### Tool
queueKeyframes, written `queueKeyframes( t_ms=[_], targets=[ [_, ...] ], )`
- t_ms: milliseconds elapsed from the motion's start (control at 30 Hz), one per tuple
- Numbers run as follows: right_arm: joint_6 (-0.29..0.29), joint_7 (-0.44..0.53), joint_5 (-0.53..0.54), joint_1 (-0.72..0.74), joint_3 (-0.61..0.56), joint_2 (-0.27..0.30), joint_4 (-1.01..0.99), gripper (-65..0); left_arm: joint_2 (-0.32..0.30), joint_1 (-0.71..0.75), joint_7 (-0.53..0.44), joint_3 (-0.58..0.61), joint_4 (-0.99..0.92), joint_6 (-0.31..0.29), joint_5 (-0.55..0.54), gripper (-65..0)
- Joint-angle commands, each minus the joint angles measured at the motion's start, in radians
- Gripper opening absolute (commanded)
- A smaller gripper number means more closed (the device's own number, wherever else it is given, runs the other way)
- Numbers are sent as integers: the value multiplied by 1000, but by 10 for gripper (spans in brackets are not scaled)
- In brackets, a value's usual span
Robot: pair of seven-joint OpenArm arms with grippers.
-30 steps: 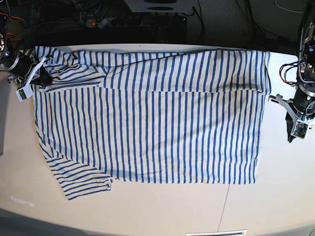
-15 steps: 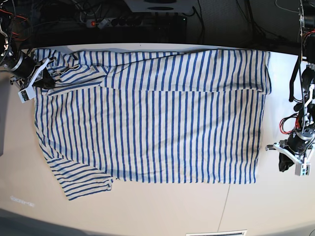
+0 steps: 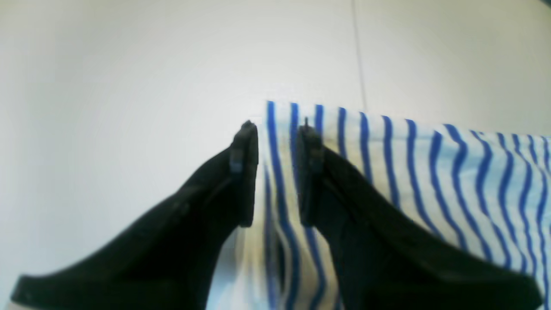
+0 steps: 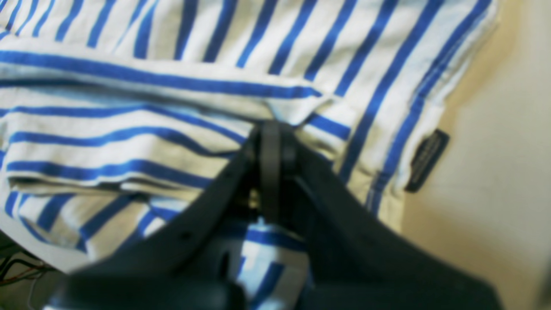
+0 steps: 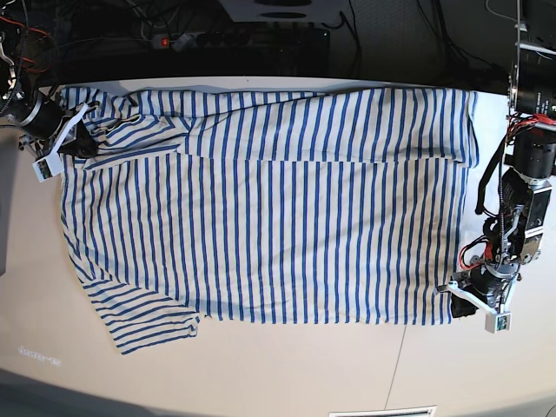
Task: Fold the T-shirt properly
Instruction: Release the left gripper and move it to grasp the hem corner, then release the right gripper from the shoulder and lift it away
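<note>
The T-shirt (image 5: 261,208), white with thin blue stripes, lies spread flat across the table, its top band folded over. My left gripper (image 5: 458,304) sits at the shirt's near right corner. In the left wrist view my left gripper (image 3: 275,142) is open, and the striped hem edge (image 3: 430,172) runs between the parted fingers. My right gripper (image 5: 80,142) is at the far left corner. In the right wrist view my right gripper (image 4: 271,133) is shut on a bunched fold of the T-shirt (image 4: 172,107), beside a small dark label (image 4: 426,159).
The pale table (image 5: 347,373) shows bare surface in front of the shirt and to its right, with a thin seam (image 5: 395,365). Cables and a power strip (image 5: 200,39) lie along the dark back edge. A sleeve (image 5: 148,326) sticks out at the near left.
My left arm has travelled along the shirt's right edge to the near corner, and its jaws have parted. My right gripper holds its fold and has barely shifted.
</note>
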Motion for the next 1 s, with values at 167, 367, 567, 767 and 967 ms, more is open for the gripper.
queueKeyframes(
  t_ms=[167,367,567,767,967],
  targets=[
    [64,-79,-29,-11,-10,5,-5,-650,2,-32,91,-5,6,-7,-52,-462],
    [64,-79,-29,-11,-10,5,-5,-650,0,-35,76,-23,-18,-7,-51,-461],
    [64,-78,-29,-11,-10,5,-5,-650,-3,-61,-8,-23,-105,-8,-23,-456],
    [64,-80,-30,-11,-10,5,-5,-650,-6,-60,-13,-23,-105,-7,-58,-456],
    [64,-82,-29,-11,-10,5,-5,-650,0,-60,69,-24,-104,-7,-135,-456]
  ],
)
